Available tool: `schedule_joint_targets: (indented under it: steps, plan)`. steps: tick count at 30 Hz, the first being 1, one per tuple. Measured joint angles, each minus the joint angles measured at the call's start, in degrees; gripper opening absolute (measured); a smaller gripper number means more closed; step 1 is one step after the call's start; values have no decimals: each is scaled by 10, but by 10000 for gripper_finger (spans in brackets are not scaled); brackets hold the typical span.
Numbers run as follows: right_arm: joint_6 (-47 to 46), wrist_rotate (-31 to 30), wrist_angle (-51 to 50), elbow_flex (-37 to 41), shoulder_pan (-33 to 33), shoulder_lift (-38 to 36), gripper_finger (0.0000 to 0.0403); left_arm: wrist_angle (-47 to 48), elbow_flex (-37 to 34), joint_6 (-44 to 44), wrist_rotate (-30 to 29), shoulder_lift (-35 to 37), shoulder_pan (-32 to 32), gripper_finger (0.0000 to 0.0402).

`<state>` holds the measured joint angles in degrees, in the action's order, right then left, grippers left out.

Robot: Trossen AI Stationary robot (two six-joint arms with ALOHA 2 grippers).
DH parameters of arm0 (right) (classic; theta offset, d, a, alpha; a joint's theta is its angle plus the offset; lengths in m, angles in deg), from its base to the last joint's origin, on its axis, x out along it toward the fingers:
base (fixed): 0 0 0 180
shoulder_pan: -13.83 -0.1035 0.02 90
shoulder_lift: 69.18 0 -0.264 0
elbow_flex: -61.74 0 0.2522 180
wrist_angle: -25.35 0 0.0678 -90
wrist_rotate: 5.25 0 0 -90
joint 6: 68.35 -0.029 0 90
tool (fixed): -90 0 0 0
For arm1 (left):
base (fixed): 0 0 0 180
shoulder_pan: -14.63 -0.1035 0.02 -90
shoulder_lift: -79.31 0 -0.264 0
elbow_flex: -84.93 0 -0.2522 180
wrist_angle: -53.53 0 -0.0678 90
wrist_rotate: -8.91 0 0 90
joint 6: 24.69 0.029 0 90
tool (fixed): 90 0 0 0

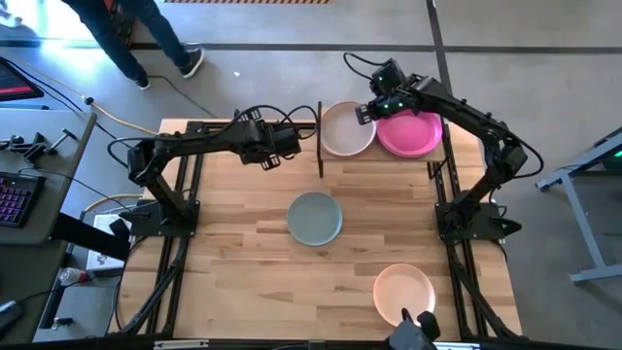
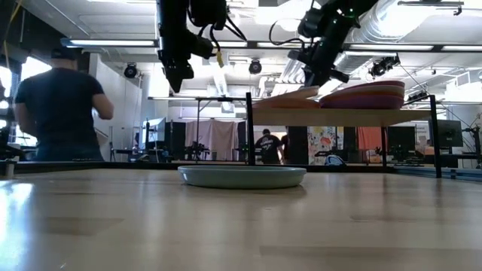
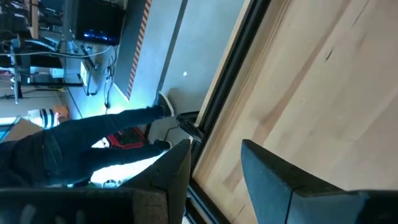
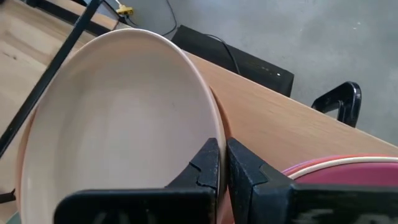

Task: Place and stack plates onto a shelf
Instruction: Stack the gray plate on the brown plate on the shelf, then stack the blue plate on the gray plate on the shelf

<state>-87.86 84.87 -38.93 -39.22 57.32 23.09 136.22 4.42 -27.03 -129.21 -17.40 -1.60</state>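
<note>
Partly hidden, right fingers [image 4: 222,163] pinch the cream plate [image 4: 118,118]; left fingers [image 3: 214,177] gape empty.

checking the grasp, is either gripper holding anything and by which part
The right gripper pinches the rim of the pale pink plate at the shelf. The left gripper is open and holds nothing.

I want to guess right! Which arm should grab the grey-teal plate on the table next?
Probably the left. Its gripper hangs open and empty near the grey-teal plate, while the right gripper is shut on the cream plate at the shelf.
</note>
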Motion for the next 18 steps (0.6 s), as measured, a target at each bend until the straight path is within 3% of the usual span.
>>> schedule_joint_targets:
  steps: [7,18]
  plan:
    - [0,0,9,0,-1,0,6,0,0,0,0,0,0,133]
    - [-11,-9,21,0,-1,-1,90,1,0,0,0,0,0,133]
